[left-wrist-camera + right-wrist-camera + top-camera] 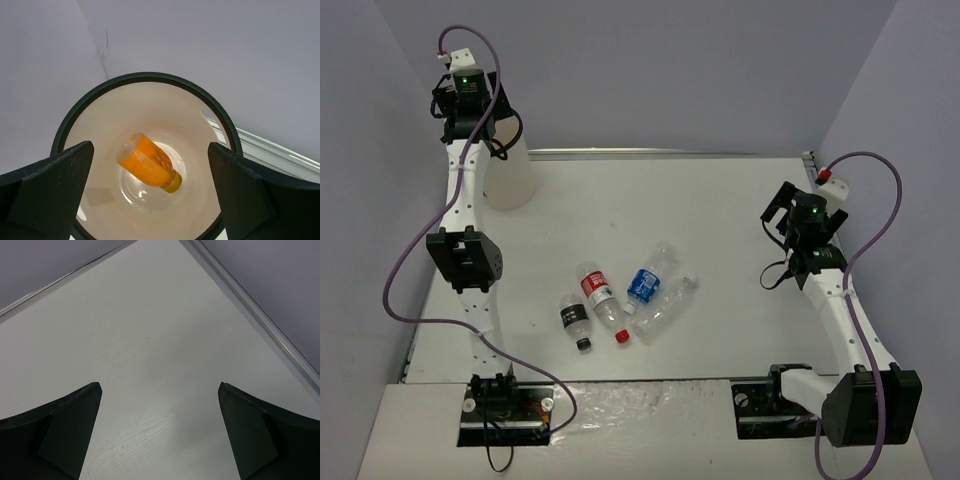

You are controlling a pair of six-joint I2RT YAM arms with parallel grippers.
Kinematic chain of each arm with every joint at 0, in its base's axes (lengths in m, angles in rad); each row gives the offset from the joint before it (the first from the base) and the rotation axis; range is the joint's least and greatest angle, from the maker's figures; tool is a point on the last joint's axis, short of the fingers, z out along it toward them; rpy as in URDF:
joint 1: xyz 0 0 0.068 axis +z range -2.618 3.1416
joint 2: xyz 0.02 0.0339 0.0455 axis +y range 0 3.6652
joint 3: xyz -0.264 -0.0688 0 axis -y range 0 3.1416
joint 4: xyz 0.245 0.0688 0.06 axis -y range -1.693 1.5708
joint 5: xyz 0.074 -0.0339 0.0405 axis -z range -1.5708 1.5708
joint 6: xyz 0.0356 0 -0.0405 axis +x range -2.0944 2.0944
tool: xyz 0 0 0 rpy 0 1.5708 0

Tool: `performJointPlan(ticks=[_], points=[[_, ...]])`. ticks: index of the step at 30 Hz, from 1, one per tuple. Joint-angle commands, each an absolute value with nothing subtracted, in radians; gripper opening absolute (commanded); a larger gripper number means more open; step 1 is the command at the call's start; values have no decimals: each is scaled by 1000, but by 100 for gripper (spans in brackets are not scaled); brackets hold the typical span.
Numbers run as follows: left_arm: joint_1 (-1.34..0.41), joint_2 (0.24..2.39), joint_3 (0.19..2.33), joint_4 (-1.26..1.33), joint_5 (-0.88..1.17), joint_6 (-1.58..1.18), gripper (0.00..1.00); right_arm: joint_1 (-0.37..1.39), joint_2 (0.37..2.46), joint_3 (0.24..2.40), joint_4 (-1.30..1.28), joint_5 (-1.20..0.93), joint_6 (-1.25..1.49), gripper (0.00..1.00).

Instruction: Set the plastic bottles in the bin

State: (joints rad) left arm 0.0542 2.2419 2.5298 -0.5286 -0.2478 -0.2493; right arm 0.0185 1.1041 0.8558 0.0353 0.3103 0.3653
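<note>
Top: left claw point(472, 128) hangs over the bin point(510, 175) at the far-left corner. Black-labelled bottle point(574, 320), red-labelled bottle point(600, 298), blue-labelled bottle point(648, 280) and plain clear bottle point(665, 308) lie clustered mid-worktop point(720, 200); right claw point(782, 212) is well apart.
Left wrist: claw spread wide, empty; orange bottle point(148, 162) inside the bin, near its floor.
Right wrist: claw open, nothing held.
Bottles likely light, thin-walled, apt to roll; grip across the labelled middle.

Left arm point(467, 195), right arm point(850, 320): white link shells, black joint housings. Purple cable point(398, 270) loops along each — green LED point(463, 82) lit at wrist. Claw fingers point(50, 190) matte dark wedges.
</note>
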Motion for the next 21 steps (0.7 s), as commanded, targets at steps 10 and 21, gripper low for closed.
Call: performJointPlan(ticks=[10,21], points=[[-185,1777,2299,-670,-487,-173,97,12,1093,911,69,264,408,100],[-508,1344,1635,-659,-652,-486,97,12,1095,928,72,261,465,100]])
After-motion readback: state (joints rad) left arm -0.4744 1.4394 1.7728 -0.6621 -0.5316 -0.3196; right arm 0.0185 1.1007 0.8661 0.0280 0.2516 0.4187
